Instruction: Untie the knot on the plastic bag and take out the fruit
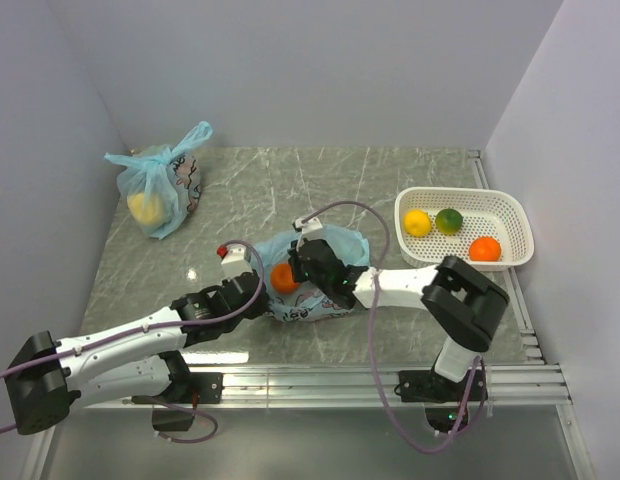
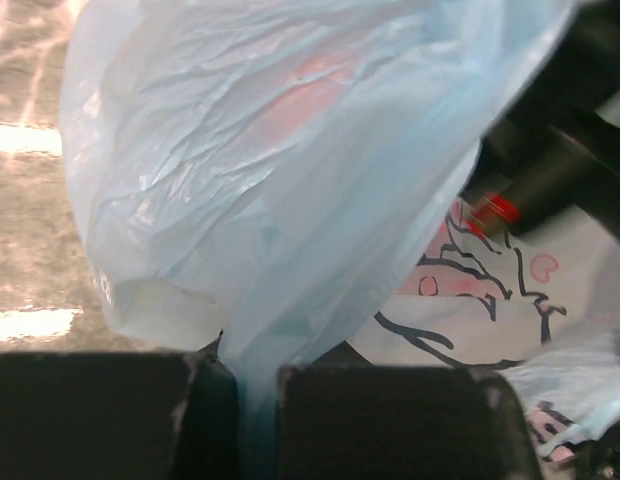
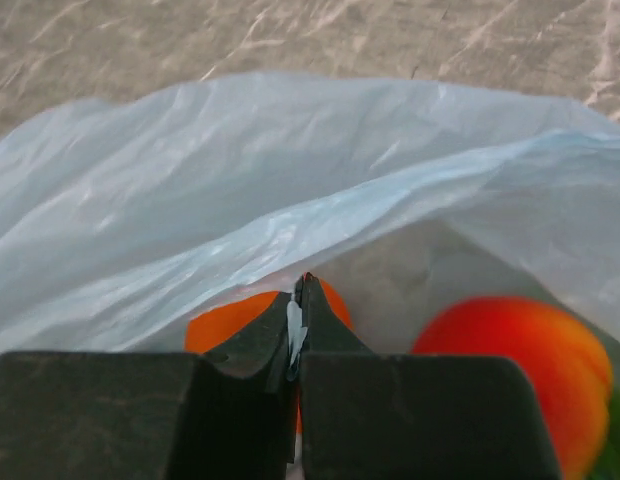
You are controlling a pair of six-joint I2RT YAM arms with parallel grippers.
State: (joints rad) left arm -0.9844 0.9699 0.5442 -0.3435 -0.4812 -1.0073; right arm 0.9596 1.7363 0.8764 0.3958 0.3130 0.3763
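1. The plastic bag lies mid-table with its mouth open, so the knot looks undone.
2. Yellow fruit, green fruit and orange fruit sit in the basket at 3 o'clock from the bag.
3. The left gripper pinches bag film. The right gripper has its jaws pressed together inside the mouth.
4. Still left, by the look of it: at least two more, an orange one and a red-orange one.

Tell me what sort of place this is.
Probably a robot test booth: plain walls box in a marbled table, the left arm and right arm are mounted on a rail at its near edge.
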